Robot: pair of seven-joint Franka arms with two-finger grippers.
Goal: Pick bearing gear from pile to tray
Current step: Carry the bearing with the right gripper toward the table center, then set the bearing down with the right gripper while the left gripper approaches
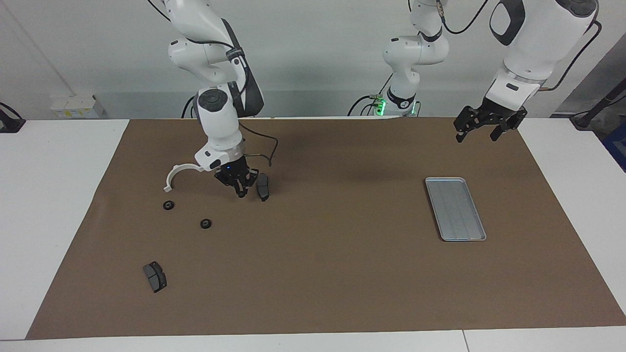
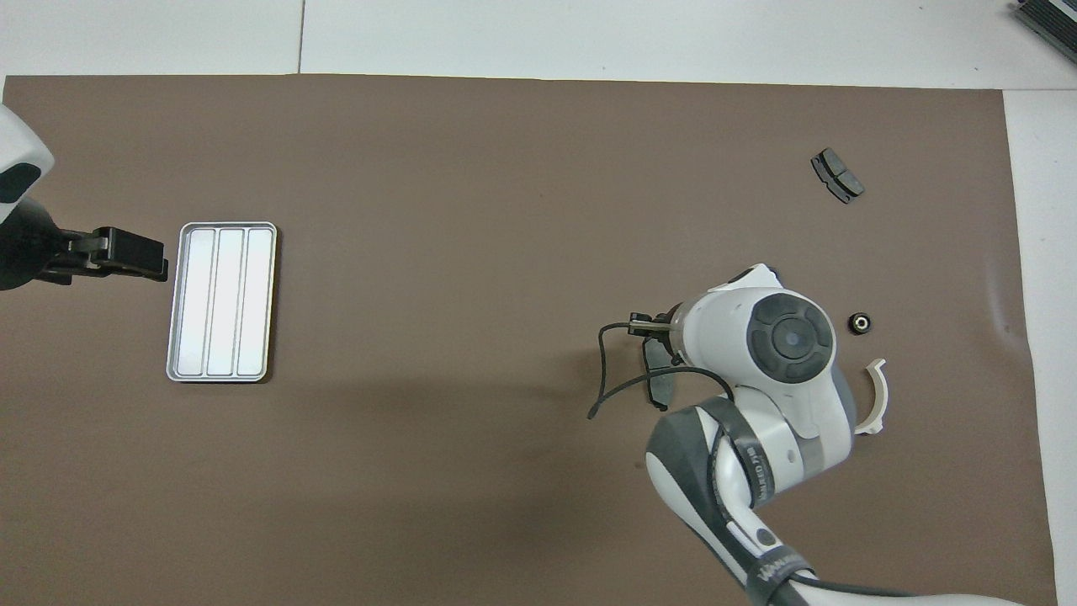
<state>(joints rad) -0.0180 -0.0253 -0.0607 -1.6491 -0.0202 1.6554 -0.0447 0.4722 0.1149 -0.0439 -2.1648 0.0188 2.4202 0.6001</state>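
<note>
The pile lies at the right arm's end of the mat: two small black rings (image 1: 168, 205) (image 1: 206, 224), a white curved bracket (image 1: 178, 175) and one dark grey brake pad (image 1: 263, 187) (image 1: 155, 276). My right gripper (image 1: 240, 188) hangs low over the mat near the bracket, holding a second brake pad. In the overhead view its wrist hides its fingers and one ring; the other ring (image 2: 859, 322) shows. The silver tray (image 1: 455, 209) (image 2: 221, 301) lies bare at the left arm's end. My left gripper (image 1: 481, 129) (image 2: 135, 257) waits open and raised beside the tray.
A brown mat (image 1: 332, 274) covers the table, with white tabletop around it. The right arm's black cable (image 2: 627, 391) loops out from the wrist above the mat. A wide stretch of bare mat separates the pile from the tray.
</note>
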